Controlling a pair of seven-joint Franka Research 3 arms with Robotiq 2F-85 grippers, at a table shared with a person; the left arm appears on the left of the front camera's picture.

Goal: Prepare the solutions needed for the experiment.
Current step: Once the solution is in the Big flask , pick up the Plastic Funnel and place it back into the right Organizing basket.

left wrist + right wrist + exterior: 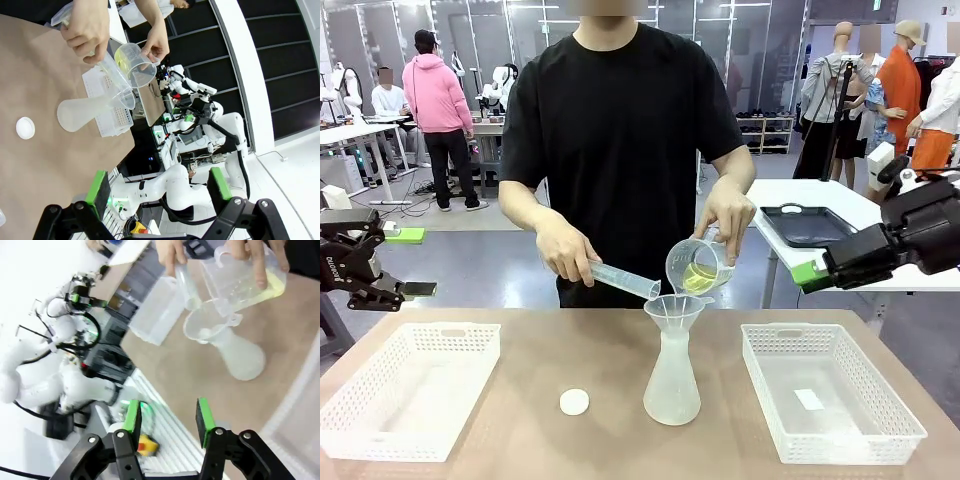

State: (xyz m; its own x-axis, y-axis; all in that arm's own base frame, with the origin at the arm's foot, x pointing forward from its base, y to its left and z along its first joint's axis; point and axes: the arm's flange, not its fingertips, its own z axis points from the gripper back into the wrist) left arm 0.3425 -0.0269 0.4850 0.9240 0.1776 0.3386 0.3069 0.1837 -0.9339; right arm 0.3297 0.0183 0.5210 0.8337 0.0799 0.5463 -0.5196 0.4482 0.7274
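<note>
The person tilts a clear beaker [698, 266] holding the pale yellow-green solution [697, 280] over a funnel [674, 309] that sits in a frosted conical flask [672, 385] at mid-table. Their other hand holds a clear measuring cylinder [623, 279] slanted toward the funnel. My left gripper [412, 263] hovers open beyond the table's left side, holding nothing. My right gripper [812, 272] waits open off the right side. In the left wrist view the left gripper [159, 186] faces the beaker [136, 64] and flask [82, 113]. In the right wrist view the right gripper [168, 422] looks at the solution [272, 290], funnel [204, 329] and flask [241, 359].
A white basket [350, 410] lies on the left of the table and another white basket [760, 385] on the right. A small white round cap [574, 402] rests between the left basket and the flask. Behind the right side stands a white table with a dark tray [808, 224].
</note>
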